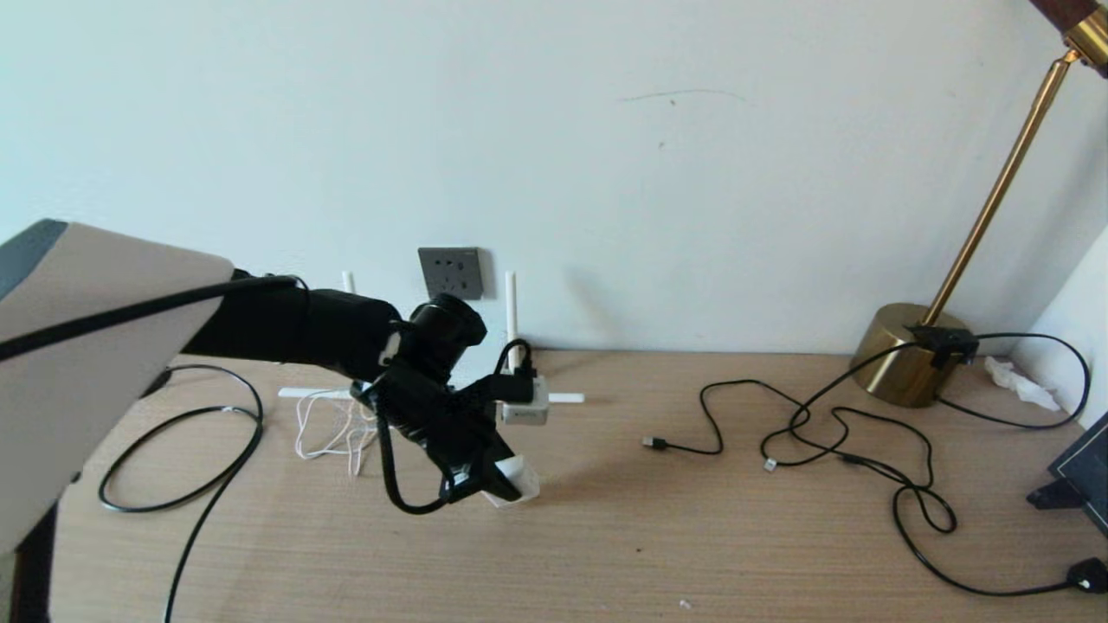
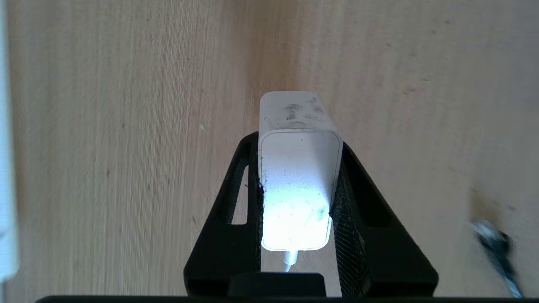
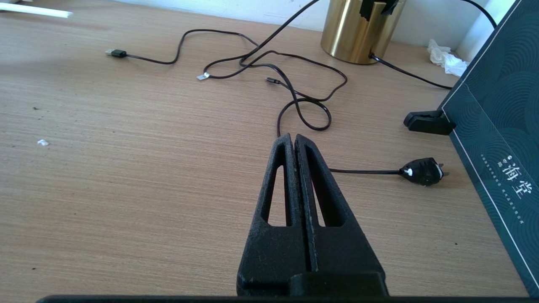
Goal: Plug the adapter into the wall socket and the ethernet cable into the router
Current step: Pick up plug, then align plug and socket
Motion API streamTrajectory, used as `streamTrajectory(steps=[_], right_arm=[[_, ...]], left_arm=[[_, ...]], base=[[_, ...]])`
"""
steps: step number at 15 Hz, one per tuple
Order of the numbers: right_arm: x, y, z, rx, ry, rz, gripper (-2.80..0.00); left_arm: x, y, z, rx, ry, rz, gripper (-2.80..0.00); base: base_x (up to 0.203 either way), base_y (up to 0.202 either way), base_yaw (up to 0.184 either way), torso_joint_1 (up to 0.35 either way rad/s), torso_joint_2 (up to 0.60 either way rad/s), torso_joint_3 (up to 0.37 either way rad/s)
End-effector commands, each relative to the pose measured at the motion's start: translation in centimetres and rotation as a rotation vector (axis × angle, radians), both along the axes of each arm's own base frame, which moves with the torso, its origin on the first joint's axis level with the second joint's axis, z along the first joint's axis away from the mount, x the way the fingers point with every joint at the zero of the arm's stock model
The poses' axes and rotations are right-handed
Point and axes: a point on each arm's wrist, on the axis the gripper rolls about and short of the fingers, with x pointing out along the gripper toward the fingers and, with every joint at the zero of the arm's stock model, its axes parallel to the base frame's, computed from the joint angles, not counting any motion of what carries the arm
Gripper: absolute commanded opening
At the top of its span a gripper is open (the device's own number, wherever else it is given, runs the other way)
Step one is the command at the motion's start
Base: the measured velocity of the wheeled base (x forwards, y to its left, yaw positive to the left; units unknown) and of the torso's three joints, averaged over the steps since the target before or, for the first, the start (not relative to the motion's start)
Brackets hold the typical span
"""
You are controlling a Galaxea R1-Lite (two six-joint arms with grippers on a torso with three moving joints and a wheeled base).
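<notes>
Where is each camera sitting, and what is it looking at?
Head view: up on the head, facing the wall socket and desk; left arm shows.
Left wrist view: behind the left gripper, facing the desk, jaws clamping the adapter.
Right wrist view: behind the shut right gripper, facing cords and lamp base.
Head and right wrist views share the lamp base.

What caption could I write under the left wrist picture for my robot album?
Left gripper pinches the white adapter between its black fingers, above the wooden table.
</notes>
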Motion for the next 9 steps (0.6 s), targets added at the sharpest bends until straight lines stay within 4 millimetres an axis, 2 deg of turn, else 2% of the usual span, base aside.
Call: streamTrajectory(steps=[1,5,9], right_arm=[[0.0,0.0,0.0,-0.001,0.001,0.001,-2.8],[0.0,0.0,0.0,-0.001,0.001,0.001,-2.8],[0.0,0.0,0.0,-0.001,0.001,0.001,-2.8]], left_arm=[[-1.4,1.0,2.4,-0.025,-0.044,0.003,-2.8],[-3.3,3.8,6.0,-0.15,-0.075,0.038,-2.8],[-7.2,5.4,12.5,-0.376,-0.019,0.284,-2.8]], base=[[0.0,0.0,0.0,0.0,0.0,0.0],[0.0,0.0,0.0,0.0,0.0,0.0],[0.0,0.0,0.0,0.0,0.0,0.0]])
